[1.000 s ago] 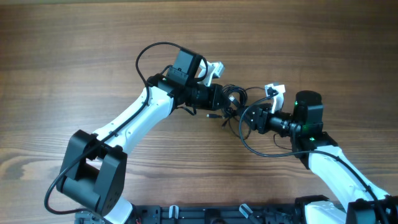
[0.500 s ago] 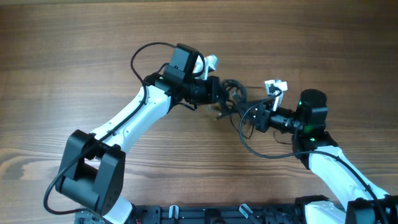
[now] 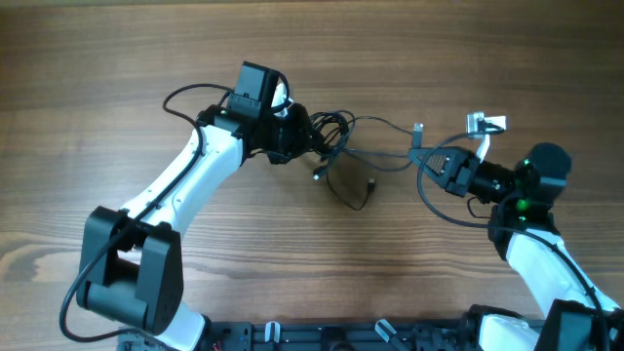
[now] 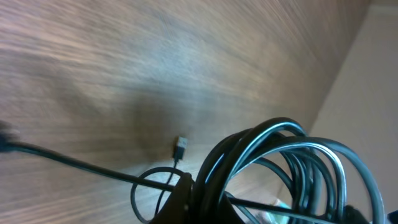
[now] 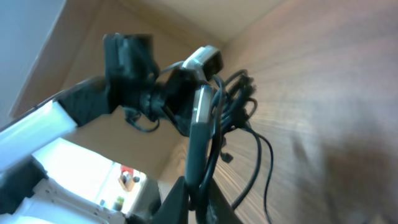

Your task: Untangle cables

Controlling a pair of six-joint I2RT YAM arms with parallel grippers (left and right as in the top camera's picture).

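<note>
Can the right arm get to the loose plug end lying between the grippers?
Probably, the table around the plug end is bare, but the right gripper is shut on a strand of the cables and must release first.

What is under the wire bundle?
Wooden table, and a small plug at a wire's end. The bundle hides the wood directly beneath its coils.
</note>
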